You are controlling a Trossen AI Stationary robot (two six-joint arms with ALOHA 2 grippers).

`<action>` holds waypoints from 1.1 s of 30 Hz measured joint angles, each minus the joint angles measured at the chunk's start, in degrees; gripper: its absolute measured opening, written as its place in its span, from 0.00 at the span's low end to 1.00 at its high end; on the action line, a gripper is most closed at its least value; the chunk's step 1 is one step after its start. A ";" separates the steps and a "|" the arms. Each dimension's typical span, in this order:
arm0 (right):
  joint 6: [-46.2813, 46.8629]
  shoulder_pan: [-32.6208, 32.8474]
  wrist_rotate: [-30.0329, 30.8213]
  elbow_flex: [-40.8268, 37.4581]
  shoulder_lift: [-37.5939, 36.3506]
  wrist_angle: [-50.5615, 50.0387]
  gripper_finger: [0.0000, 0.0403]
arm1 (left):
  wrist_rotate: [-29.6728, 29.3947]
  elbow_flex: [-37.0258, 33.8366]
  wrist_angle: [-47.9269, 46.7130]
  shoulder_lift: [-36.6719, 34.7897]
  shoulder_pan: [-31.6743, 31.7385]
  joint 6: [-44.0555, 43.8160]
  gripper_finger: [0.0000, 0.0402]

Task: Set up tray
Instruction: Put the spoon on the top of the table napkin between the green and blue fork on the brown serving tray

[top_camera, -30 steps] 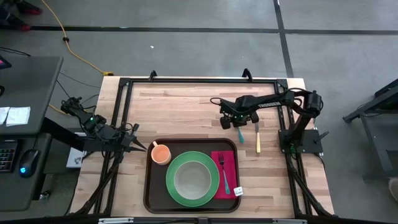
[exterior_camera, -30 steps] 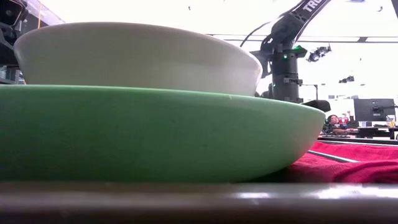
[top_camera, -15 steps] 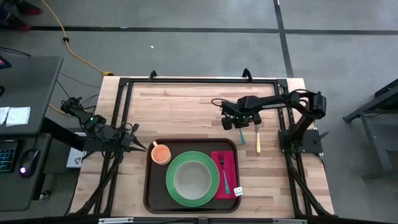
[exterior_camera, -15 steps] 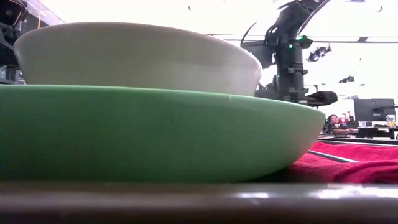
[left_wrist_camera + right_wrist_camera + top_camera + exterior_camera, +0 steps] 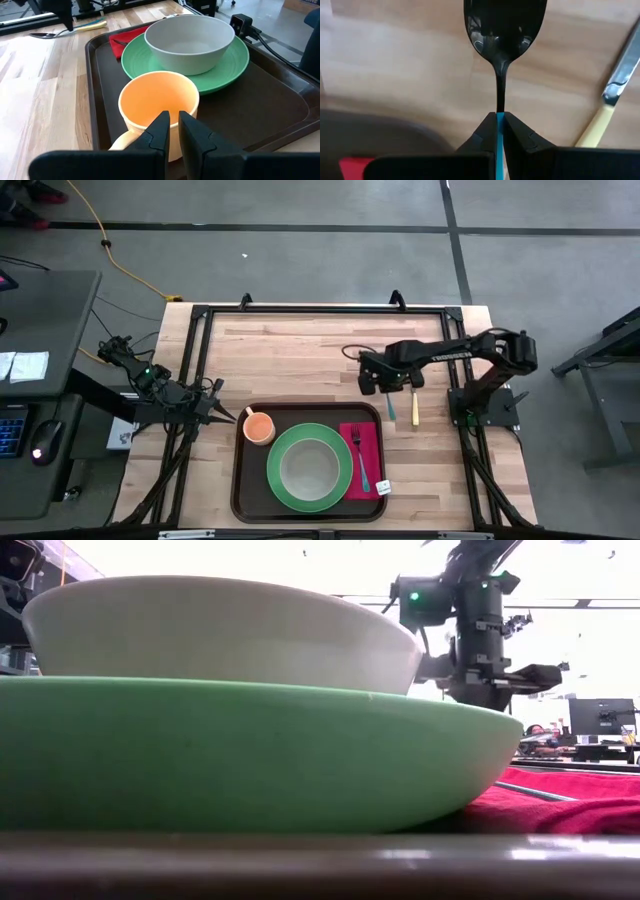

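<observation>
Pale wooden table [image 5: 300, 350] under a black frame, grey floor around. Right gripper [image 5: 388, 387] clamped on the blue handle of a dark spoon [image 5: 504, 30], held just beyond the far right corner of the tray [image 5: 245, 480]. Left gripper [image 5: 173, 131] beside the orange cup, slightly parted. Probably mid-carry of the spoon; next, lowering beside the fork [image 5: 360, 455] on the red napkin [image 5: 372, 478]. Tray dark brown, round-cornered, near table's front edge.
</observation>
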 joint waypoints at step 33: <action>12.82 11.91 -3.41 0.00 -2.76 0.06 0.00 | 0.14 0.00 0.00 -0.01 -0.02 0.00 0.18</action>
